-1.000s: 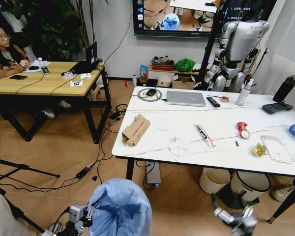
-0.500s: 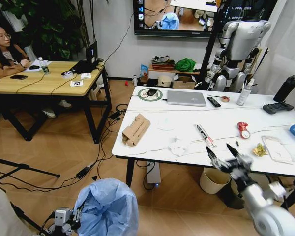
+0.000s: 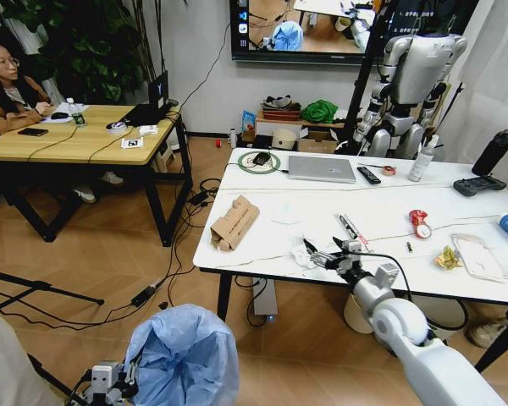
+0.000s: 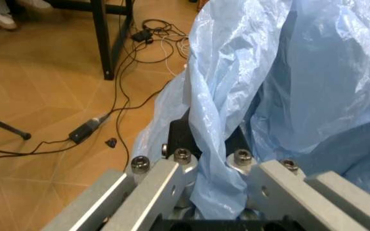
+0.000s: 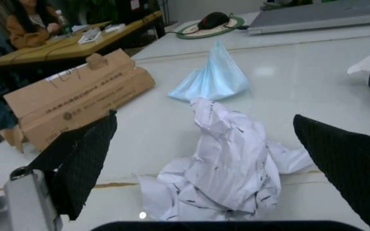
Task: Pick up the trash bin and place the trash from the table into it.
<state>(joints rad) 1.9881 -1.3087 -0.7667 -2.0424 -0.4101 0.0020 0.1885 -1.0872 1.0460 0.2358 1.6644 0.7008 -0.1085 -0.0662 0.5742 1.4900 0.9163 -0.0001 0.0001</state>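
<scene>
The trash bin [image 3: 184, 359], lined with a crinkly light-blue bag, hangs low over the floor in front of the table [image 3: 262, 241]. My left gripper [image 3: 110, 382] is shut on its rim. In the left wrist view the left gripper [image 4: 207, 155] pinches the bag [image 4: 300, 82] over the black rim. My right gripper [image 3: 325, 255] is open above the table's front edge, at a crumpled white paper [image 3: 305, 254]. In the right wrist view the paper [image 5: 227, 168] lies between the open right gripper [image 5: 204, 119]. Other trash: a torn cardboard box [image 3: 234, 223], a red can [image 3: 417, 217], a yellow wrapper [image 3: 445, 257].
On the table stand a laptop [image 3: 321, 169], a remote [image 3: 367, 175], a game controller [image 3: 477, 184] and a black bottle [image 3: 491, 152]. A cream bin [image 3: 368, 309] and a grey-black bin [image 3: 427, 318] sit under it. A wooden desk [image 3: 76, 142] stands left; cables [image 3: 190, 207] cross the floor.
My right arm has moved forward to the table and swung left to the crumpled paper, gripper open. The left gripper and bin have shifted slightly left.
</scene>
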